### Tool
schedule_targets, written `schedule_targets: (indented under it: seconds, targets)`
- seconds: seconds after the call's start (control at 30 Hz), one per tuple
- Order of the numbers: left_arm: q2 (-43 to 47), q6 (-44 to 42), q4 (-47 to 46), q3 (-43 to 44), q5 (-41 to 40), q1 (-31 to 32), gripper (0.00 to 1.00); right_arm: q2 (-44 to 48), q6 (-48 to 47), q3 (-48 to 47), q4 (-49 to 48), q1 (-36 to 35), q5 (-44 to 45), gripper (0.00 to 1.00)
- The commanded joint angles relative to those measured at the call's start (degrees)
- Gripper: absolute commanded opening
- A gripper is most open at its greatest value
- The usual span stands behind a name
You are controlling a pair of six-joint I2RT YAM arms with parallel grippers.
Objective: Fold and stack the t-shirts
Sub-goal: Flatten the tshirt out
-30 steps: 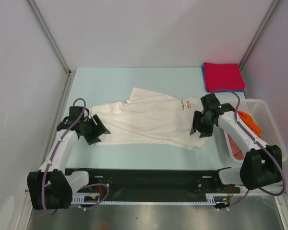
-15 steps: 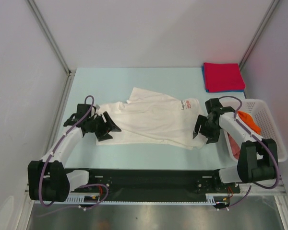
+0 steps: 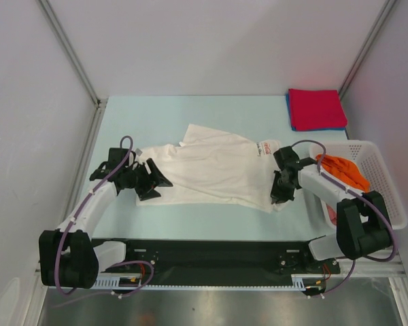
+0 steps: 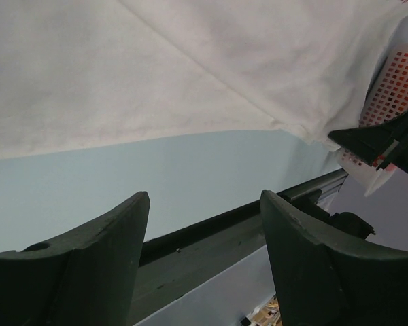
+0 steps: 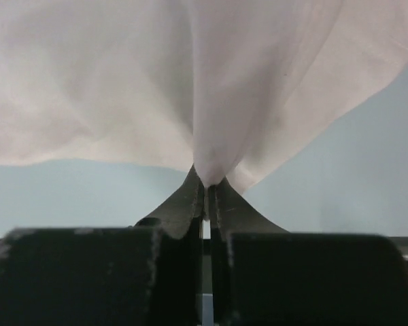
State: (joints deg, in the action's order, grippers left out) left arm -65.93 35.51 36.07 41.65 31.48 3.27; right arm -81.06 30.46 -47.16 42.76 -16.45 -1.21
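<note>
A white t-shirt (image 3: 211, 170) with a red logo print lies spread and creased in the middle of the pale blue table. My right gripper (image 3: 280, 191) is shut on a pinched fold at its right edge; the right wrist view shows the white cloth (image 5: 190, 81) rising from the closed gripper (image 5: 207, 185). My left gripper (image 3: 155, 182) sits open at the shirt's left edge. In its wrist view the gripper (image 4: 204, 204) holds nothing, and the white cloth (image 4: 156, 68) lies beyond the fingertips. A folded red t-shirt (image 3: 316, 109) rests on a blue one (image 3: 326, 129) at the back right.
A white lattice basket (image 3: 381, 166) stands at the right edge, holding an orange t-shirt (image 3: 343, 170) and a pinkish-red one (image 3: 333, 212). It also shows in the left wrist view as the basket (image 4: 401, 81). Grey walls close in both sides. A black rail (image 3: 211, 248) runs along the near edge.
My right gripper has come down onto the shirt's right edge and closed on a fold of it. The left arm came in to the shirt's left edge, then held still.
</note>
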Motion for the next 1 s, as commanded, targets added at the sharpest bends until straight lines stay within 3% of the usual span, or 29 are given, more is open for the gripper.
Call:
schedule_targets:
  seconds: [0.0,0.13,0.17,0.23,0.27,0.33,0.47,0.53,0.57,0.73,0.9,0.97]
  targets:
    - [1.5,-1.0,-0.1,-0.1,0.9,-0.1,0.72,3.5,3.7,-1.7,2.6,-4.6,2.7,0.0]
    - [3.9,-0.7,0.4,-0.3,-0.4,-0.3,0.72,7.3,7.4,-4.1,10.2,-10.1,-6.7,0.0]
    - [4.1,-0.5,0.3,-0.3,-0.5,-0.3,0.73,7.8,7.9,-4.2,9.4,-10.1,-15.7,0.0]
    - [4.2,-0.4,0.3,-0.3,-0.8,-0.4,0.73,7.7,10.3,-4.4,4.0,-10.0,-25.2,0.0]
    - [4.1,-0.4,0.4,-0.2,-0.7,-0.4,0.73,7.1,11.2,-5.7,2.2,-8.8,-33.0,0.0]
    - [3.8,-0.4,0.3,0.2,-0.7,-0.4,0.73,5.7,13.0,-7.2,-1.3,-6.0,-36.2,0.0]
    - [3.3,-0.2,0.3,0.8,-0.9,-0.4,0.73,1.3,11.6,-6.3,-6.5,8.7,-42.6,0.0]
    - [3.1,-0.1,0.3,1.1,-0.8,-0.4,0.73,-3.0,6.2,-7.9,-5.6,15.5,-42.1,0.0]
    - [3.1,-0.1,0.3,1.2,-0.9,-0.4,0.73,-7.8,3.8,-9.3,-5.1,16.0,-40.6,0.08]
    - [2.8,-0.6,0.5,1.6,-0.7,-0.4,0.72,-19.9,-5.0,-19.9,-0.1,15.9,-29.6,0.28]
    - [2.4,-1.2,0.8,1.9,-1.2,-0.5,0.73,-16.4,-6.8,-24.9,9.1,15.5,-16.8,0.5]
    - [1.7,-1.6,0.8,1.6,-1.0,-0.5,0.73,-13.9,-6.2,-26.5,12.5,12.9,-7.3,0.6]
